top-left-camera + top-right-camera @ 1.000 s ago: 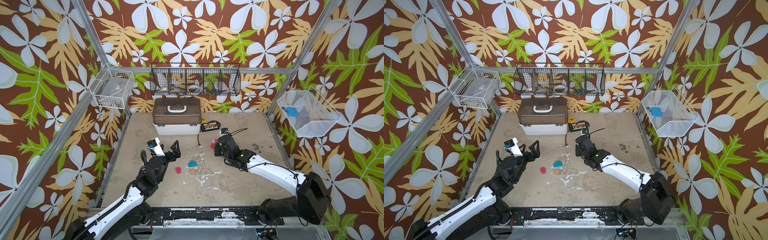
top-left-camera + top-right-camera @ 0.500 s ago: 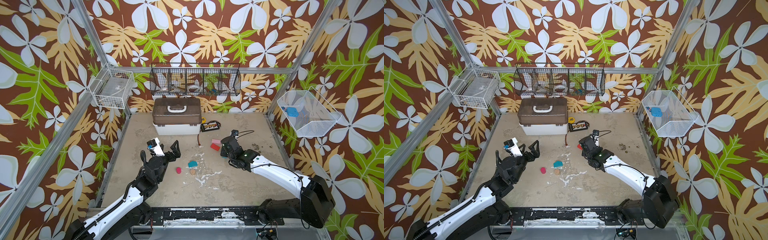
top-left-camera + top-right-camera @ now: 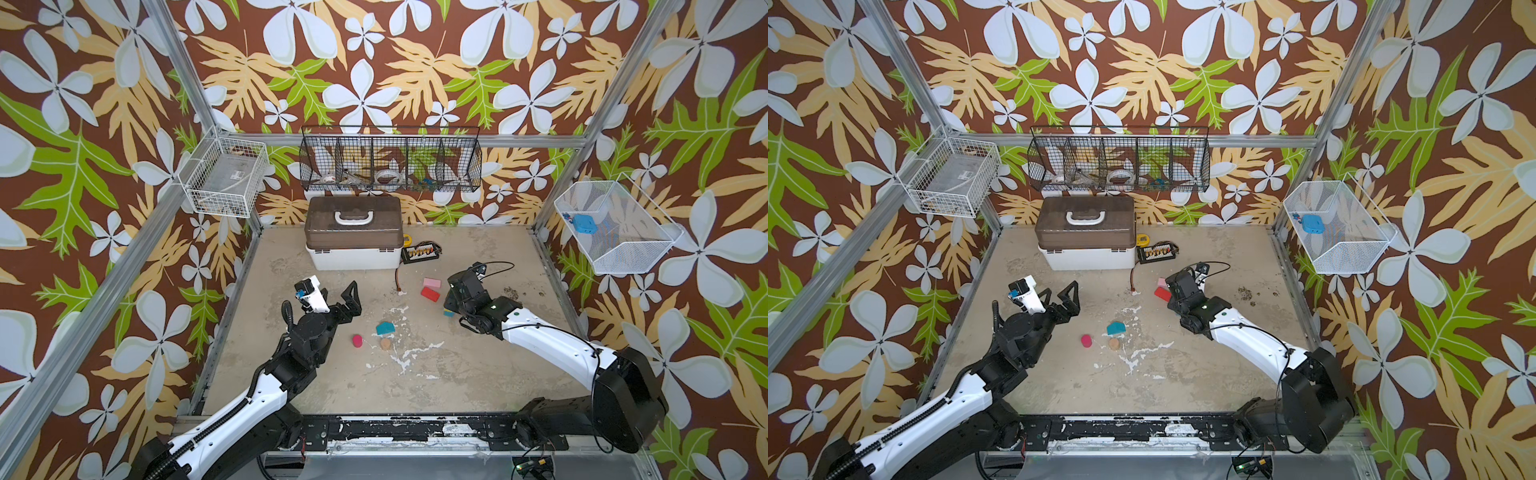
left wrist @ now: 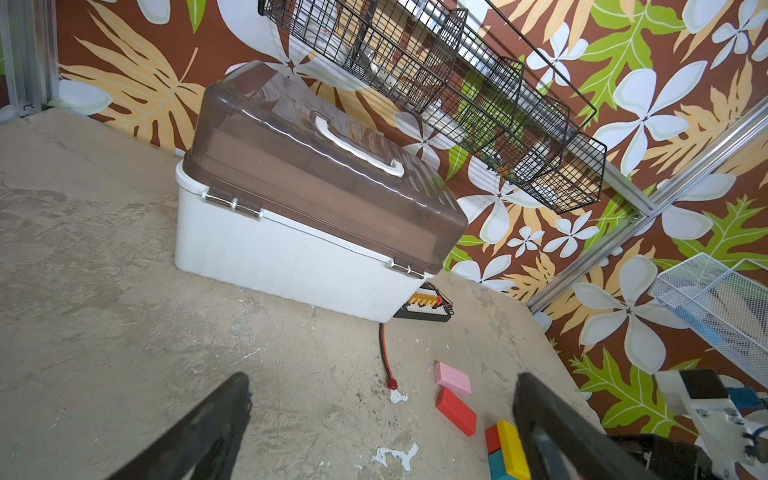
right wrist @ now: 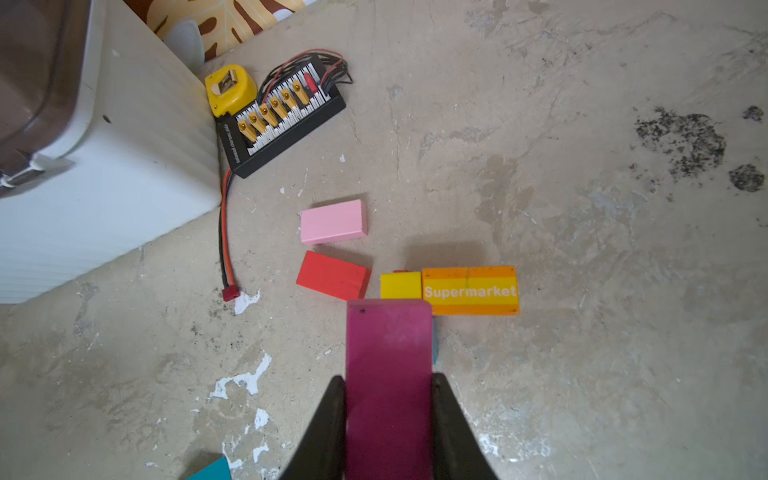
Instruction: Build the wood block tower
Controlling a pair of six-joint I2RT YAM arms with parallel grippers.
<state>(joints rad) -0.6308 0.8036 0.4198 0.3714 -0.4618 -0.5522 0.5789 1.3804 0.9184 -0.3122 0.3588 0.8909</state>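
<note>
— What's the right gripper [image 5: 388, 377] got?

— A magenta bar [image 5: 388, 345], pinched along its long sides between the two black fingers [image 5: 332, 415], broad face up (the paint looks a bit scuffed).

— And the tower [image 4: 496, 461]?

— Only a low start, right of the middle of the table [image 3: 457, 374], directly under that gripper. The left wrist view shows a yellow bar [image 4: 512, 444] on edge, with red behind it and teal beneath. In the right wrist view the magenta bar's far end overlaps the yellow one, and a sliver of teal shows at its side. I can't tell whether it rests on them. An orange block [image 5: 470, 291] lettered "Supermarket" touches the yellow bar.

— Loose pieces?

— A pink bar [image 5: 333, 221] and a red bar [image 5: 333, 275] lie flat just beside the stack, on the toolbox [image 3: 353, 257] side. A teal roof piece [image 3: 385, 328], a crimson cylinder [image 3: 357, 340] and a tan cylinder [image 3: 386, 343] cluster mid-table, well apart from the stack.

— Left gripper [image 4: 382, 381]?

— Fingers spread wide with nothing between them, over on the left side.
</note>
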